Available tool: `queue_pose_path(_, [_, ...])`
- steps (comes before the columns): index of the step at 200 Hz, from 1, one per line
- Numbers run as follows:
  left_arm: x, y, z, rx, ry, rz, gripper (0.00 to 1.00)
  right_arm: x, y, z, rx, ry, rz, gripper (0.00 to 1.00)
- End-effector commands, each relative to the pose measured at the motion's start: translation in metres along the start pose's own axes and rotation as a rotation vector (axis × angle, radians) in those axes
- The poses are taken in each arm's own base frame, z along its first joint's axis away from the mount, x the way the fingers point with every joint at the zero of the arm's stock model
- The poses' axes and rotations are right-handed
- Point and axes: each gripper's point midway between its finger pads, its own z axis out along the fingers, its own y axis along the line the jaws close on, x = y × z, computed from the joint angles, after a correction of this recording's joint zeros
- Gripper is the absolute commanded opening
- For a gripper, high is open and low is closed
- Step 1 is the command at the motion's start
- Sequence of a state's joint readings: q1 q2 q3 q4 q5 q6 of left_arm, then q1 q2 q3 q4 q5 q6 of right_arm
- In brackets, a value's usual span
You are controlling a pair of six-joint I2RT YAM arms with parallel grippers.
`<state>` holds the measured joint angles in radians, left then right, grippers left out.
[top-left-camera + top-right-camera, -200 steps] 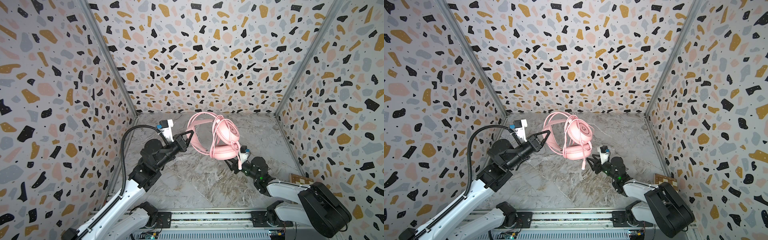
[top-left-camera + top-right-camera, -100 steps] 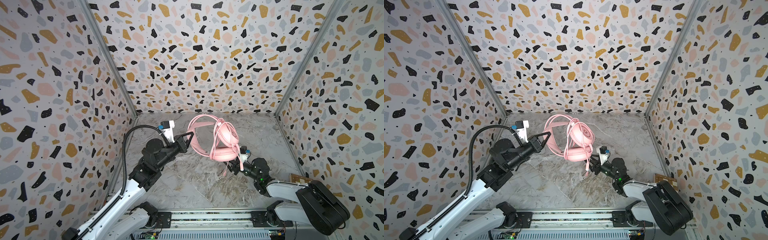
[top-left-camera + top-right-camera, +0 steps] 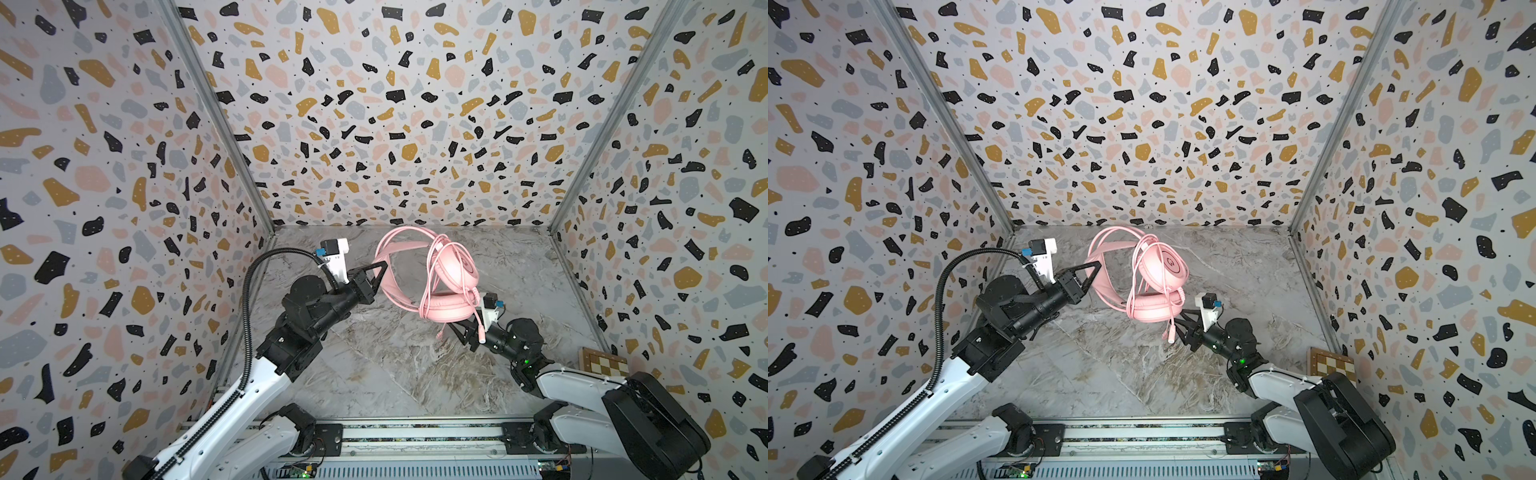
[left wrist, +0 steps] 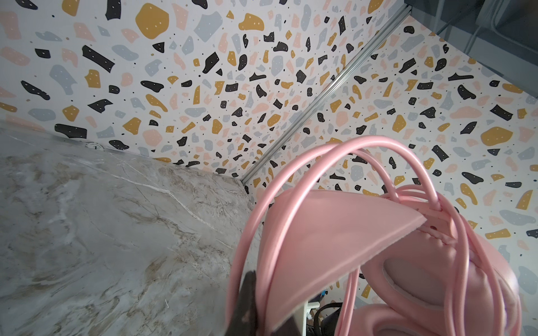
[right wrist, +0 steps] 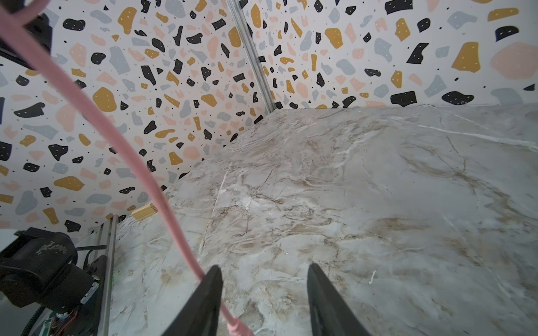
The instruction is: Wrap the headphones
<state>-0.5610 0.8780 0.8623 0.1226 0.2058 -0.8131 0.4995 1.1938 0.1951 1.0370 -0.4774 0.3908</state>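
Left claw [image 3: 381, 269] pinches the headphones [image 3: 456, 271]; right claw [image 5: 263, 270] gapes beside their cable [image 5: 125, 139].

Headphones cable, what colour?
Pink, matching the headphones; the cable shows best in the right wrist view.

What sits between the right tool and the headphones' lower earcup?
Only the headphones' own loose cable. In both top views it hangs from by the lower earcup down past the right tool, whose jaws stand open. No other object lies there.

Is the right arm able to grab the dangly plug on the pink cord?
Probably yes: the right gripper is open right beside the hanging plug, and nothing sits between them.
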Motion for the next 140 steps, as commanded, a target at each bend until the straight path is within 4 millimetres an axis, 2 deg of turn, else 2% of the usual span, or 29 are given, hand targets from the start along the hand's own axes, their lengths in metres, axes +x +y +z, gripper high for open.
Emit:
queue_pose_path(1, [-0.037, -0.043, -0.011, 0.138, -0.109, 0.015, 0.0, 0.006, -0.002, -0.001, 0.016, 0.019, -0.006, 0.5])
queue_pose_path(55, [-0.035, -0.043, -0.01, 0.138, -0.103, 0.015, 0.0, 0.003, -0.005, -0.002, 0.036, 0.009, -0.011, 0.5])
queue_pose_path(105, [-0.04, -0.043, -0.014, 0.117, -0.117, 0.041, 0.0, -0.001, -0.021, -0.016, 0.145, -0.022, -0.002, 0.5])
queue_pose_path(140, [-0.043, -0.043, -0.016, 0.104, -0.123, 0.058, 0.0, -0.005, -0.018, -0.022, 0.142, -0.044, -0.008, 0.5])
